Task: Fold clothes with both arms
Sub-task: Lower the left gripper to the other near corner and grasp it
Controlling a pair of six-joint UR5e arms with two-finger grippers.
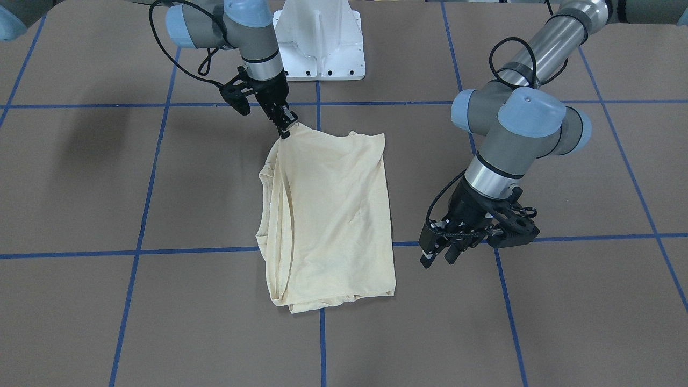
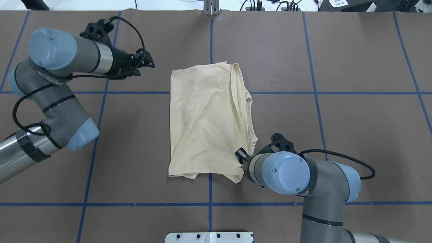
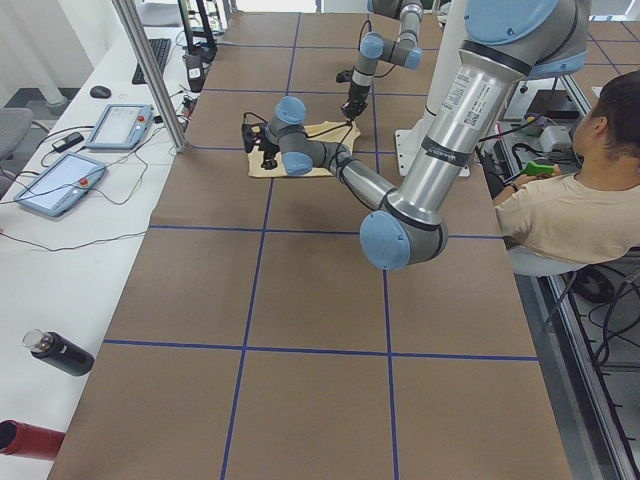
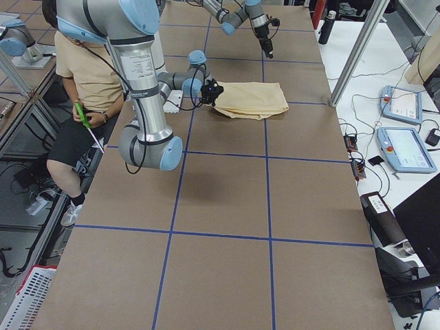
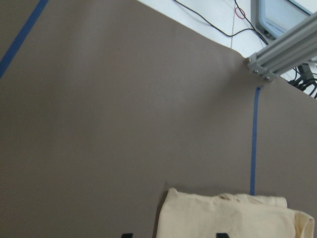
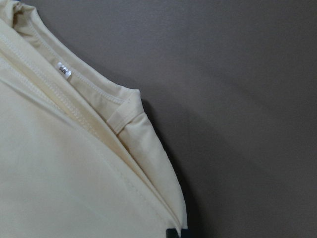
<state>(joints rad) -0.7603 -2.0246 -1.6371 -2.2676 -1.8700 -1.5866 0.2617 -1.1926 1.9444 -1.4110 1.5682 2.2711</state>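
Although folded into a flat rectangle mid-way along the bench, T-shirt is judged soft, light, limp, prone to sag: grip at corners. Right claw pinches one corner; left claw wide, empty, hovers nearby

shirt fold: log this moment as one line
T-shirt: folded rectangle on table | right arm: jaws shut on T-shirt corner nearest robot base | left arm: jaws open, clear of cloth
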